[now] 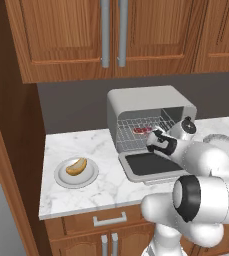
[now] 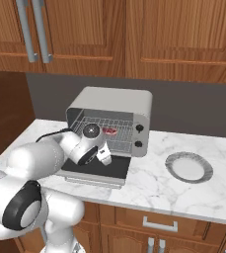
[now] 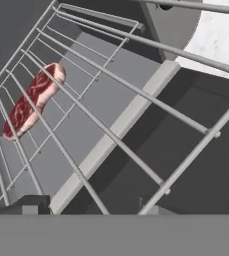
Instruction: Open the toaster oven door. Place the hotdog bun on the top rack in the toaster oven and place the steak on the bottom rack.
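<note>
One steak lies on a wire rack inside the open toaster oven, and one hotdog bun sits on one of two plates on the worktop. The end effector, jaws apart and empty, hangs over the lowered door.

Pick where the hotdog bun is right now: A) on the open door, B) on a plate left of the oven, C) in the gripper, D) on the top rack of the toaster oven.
B: the hotdog bun lies on the plate on the counter, left of the toaster oven.
</note>
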Available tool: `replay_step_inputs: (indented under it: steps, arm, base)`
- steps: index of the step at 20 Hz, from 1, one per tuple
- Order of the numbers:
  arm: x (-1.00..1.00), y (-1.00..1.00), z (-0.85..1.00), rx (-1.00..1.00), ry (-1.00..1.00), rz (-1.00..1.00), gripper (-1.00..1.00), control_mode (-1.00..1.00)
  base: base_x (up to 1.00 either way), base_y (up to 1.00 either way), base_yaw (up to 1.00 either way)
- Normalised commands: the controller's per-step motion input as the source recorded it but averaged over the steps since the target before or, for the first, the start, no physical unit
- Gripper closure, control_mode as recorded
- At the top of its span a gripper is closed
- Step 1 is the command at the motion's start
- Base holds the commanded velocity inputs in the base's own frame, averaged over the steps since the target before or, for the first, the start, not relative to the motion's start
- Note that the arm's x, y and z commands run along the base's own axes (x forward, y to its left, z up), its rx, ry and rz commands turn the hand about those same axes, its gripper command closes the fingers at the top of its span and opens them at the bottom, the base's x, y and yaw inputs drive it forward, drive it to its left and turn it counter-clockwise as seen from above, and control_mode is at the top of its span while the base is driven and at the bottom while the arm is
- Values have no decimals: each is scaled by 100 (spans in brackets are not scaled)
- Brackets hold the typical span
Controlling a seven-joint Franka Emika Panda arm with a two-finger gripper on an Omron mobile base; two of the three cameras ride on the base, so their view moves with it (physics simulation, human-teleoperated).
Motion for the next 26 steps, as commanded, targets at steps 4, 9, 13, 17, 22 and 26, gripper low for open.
replay_step_inputs:
  steps: [4, 9, 13, 17, 22, 26]
  arm:
    - [-46, 7, -41, -3, 8, 0, 100, -100]
    - [-48, 6, -41, -3, 8, 1, 100, -100]
    - [-48, 7, -42, -4, 10, 2, 100, -100]
    - [-44, 8, -41, -3, 11, 1, 100, -100]
    - [-29, 4, -33, -1, 11, 1, 100, -100]
    - [-26, 0, 4, 0, -6, 2, 100, -100]
  base:
    - [0, 0, 0]
    - [0, 0, 0]
    - [0, 0, 0]
    - [0, 0, 0]
    - [0, 0, 0]
    - [0, 0, 0]
